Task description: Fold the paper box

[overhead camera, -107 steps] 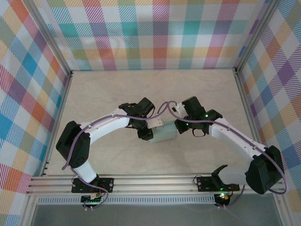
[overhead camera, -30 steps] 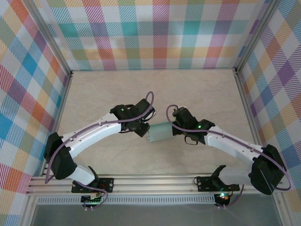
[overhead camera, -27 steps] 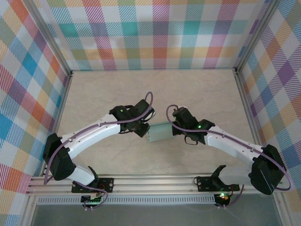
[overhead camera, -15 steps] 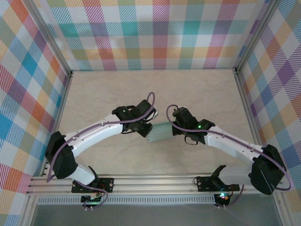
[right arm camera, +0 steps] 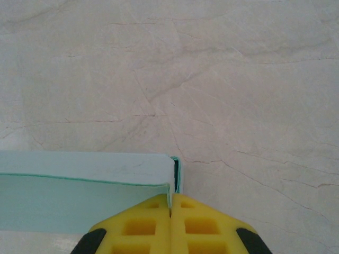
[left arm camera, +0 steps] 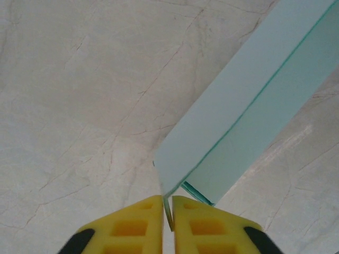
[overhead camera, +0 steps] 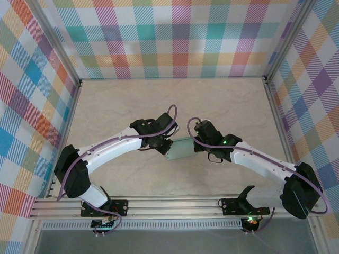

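Plaid walls (overhead camera: 175, 37) in pastel checks close in a pale, marble-veined counter (overhead camera: 132, 100). Near the middle of the top view, a little below centre, the paper box (overhead camera: 183, 148) sits between the two arms as a pale mint-green, flattened rectangular sleeve. Its long axis runs from lower left to upper right at a shallow slant, the left end lower in the frame than the right.

The left gripper (overhead camera: 163, 150) meets the box at its lower-left end. In the left wrist view its yellow fingers (left arm camera: 132, 225) are nearly shut at the bottom edge of the frame, closing on a thin edge of card at the box's near corner. From there the box (left arm camera: 238, 106) stretches to the upper right corner of the frame, with two long panels meeting along a darker green crease.

The right gripper (overhead camera: 198, 144) holds the upper-right end. In the right wrist view it (right arm camera: 170, 203) is closed on a thin upright edge of card, and the box (right arm camera: 79, 180) extends away to the lower left of the frame.
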